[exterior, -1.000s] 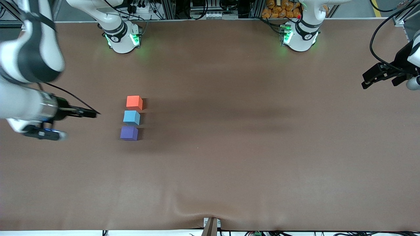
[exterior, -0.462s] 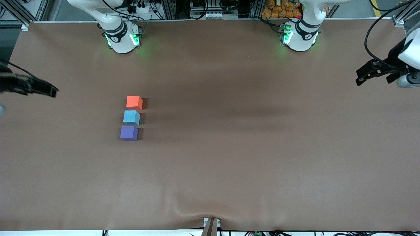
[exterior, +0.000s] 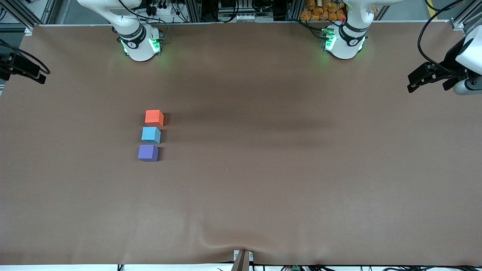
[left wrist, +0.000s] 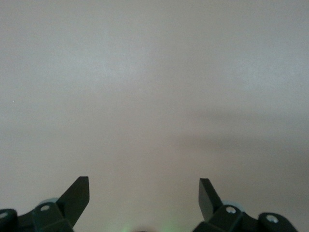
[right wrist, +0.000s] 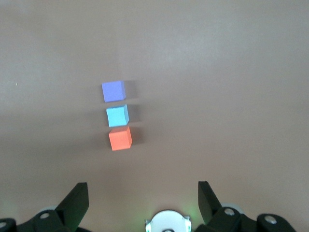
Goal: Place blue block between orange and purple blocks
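In the front view, 3 cubes stand in a short column left of the frame's centre on the brown table (exterior: 263,180): the orange block (exterior: 154,117) uppermost, the blue block (exterior: 151,135) in the middle, the purple block (exterior: 148,153) lowest and nearest the front camera. The blue block sits between the other 2, just beside each, with only a thin gap showing on either side, and the column leans slightly, each lower cube a touch farther toward the frame's left edge. In the right wrist view the same 3 cubes line up a little left of the frame's centre, with purple at the top and orange at the bottom. The right gripper (exterior: 28,69) hangs at the upper left edge of the front view, over the table's border and well apart from the cubes; its wrist view shows the 2 fingers (right wrist: 77,200) spread wide with nothing between them. The left gripper (exterior: 423,77) hangs at the upper right edge of the front view over bare table, its fingers (left wrist: 77,195) likewise wide apart and holding nothing
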`<move>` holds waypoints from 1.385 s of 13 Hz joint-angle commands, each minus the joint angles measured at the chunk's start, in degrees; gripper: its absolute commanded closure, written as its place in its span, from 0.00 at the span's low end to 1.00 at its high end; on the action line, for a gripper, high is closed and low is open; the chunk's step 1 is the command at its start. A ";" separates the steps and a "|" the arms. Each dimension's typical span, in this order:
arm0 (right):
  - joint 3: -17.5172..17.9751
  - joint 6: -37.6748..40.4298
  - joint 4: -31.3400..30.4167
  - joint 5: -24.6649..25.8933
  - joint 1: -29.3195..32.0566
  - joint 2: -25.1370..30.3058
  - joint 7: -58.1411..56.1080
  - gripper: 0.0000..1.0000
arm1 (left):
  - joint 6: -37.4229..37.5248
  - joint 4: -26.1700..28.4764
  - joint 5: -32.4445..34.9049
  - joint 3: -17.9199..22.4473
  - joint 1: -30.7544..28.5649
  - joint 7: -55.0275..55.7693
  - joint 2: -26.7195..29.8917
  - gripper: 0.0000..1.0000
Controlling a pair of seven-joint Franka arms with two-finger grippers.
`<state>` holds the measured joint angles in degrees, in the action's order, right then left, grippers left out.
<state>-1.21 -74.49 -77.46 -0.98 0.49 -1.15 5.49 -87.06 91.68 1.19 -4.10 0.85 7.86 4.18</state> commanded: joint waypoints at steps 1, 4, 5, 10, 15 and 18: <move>1.30 -7.67 -13.31 1.06 0.83 8.08 -0.75 0.00 | 1.98 -0.11 -0.67 -0.03 -0.06 -0.74 0.92 0.00; 1.56 -7.69 -11.75 4.40 -0.92 7.57 -1.36 0.00 | 1.98 0.60 -1.37 -0.03 -0.06 -0.65 1.80 0.00; 1.47 -7.69 -10.79 4.40 -0.75 7.13 -1.71 0.00 | 1.98 1.04 -1.37 -0.03 -0.06 -0.57 2.06 0.00; 1.21 -6.99 -5.95 3.71 -0.23 4.14 -2.15 0.00 | 2.15 0.69 -1.11 -0.11 0.03 -0.74 2.51 0.00; 1.21 -6.37 -6.12 2.65 -0.40 4.14 -1.63 0.00 | 2.15 -0.63 -1.11 -0.82 0.12 -0.48 1.98 0.00; 1.21 -6.28 -6.12 2.65 -0.40 4.14 -1.89 0.00 | 2.33 -0.36 -1.28 -0.90 0.20 -0.48 0.93 0.00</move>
<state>0.03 -81.80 -85.16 1.94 0.04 3.80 4.19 -85.47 91.53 0.73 -4.86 1.05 7.86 5.55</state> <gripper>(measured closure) 0.000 0.000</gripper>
